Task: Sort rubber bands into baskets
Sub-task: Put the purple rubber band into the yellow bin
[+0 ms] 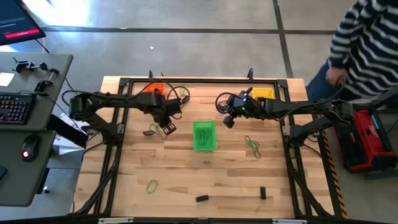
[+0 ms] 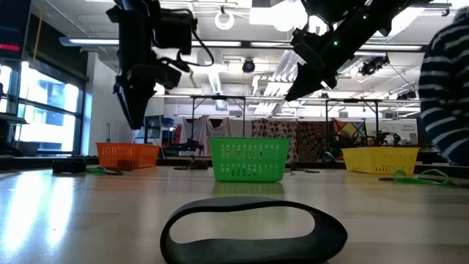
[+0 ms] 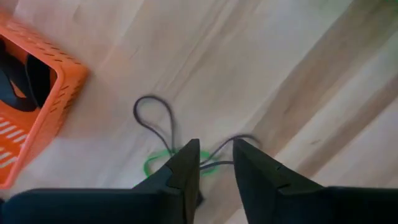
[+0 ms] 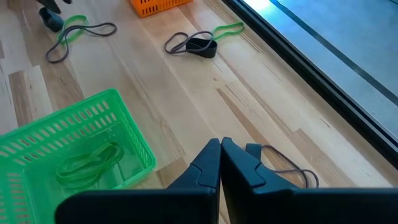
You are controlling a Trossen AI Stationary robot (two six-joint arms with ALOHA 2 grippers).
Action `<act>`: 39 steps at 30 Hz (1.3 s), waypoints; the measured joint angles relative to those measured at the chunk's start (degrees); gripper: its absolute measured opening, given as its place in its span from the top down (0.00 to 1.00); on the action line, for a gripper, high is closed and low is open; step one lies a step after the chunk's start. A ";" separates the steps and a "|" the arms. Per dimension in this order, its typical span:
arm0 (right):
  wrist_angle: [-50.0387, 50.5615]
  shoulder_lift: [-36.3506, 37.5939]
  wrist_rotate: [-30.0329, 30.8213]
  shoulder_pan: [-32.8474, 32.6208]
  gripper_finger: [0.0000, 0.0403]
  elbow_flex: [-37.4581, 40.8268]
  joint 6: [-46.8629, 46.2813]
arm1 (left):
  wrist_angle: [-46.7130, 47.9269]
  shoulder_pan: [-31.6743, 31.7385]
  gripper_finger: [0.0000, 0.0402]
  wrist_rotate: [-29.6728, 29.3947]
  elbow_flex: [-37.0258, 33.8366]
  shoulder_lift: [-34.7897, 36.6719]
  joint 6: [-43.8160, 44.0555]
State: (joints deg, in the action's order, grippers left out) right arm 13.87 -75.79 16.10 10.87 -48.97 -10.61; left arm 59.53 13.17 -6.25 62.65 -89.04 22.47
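Directly below left gripper, jaws parted with nothing in them: grey-and-green rubber bands on table (beside orange basket); right gripper closed, empty.

Green basket holds green bands; others perhaps scattered.

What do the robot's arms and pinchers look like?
Both arms are dark, nearly black, built of jointed segments with black cables looping off them. The left gripper and the right gripper each end in two flat, dark, wedge-shaped fingers. A small green light glows on the right arm.
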 joint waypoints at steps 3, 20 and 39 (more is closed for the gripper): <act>0.02 0.01 0.00 -0.01 1.00 0.00 -0.02 | 0.54 0.53 0.74 -1.58 0.00 -2.52 -2.78; 0.02 0.02 -0.46 -0.02 1.00 0.00 -1.49 | -0.30 5.39 0.72 -1.87 -6.55 -10.00 -4.14; 0.00 0.02 -0.44 0.02 1.00 0.00 -0.92 | -5.07 6.70 0.80 1.74 -10.14 -9.85 -9.77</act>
State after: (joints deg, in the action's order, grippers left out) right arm 13.87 -75.77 15.66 10.90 -48.97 -11.53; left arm 54.46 19.87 -4.50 52.51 -98.89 12.70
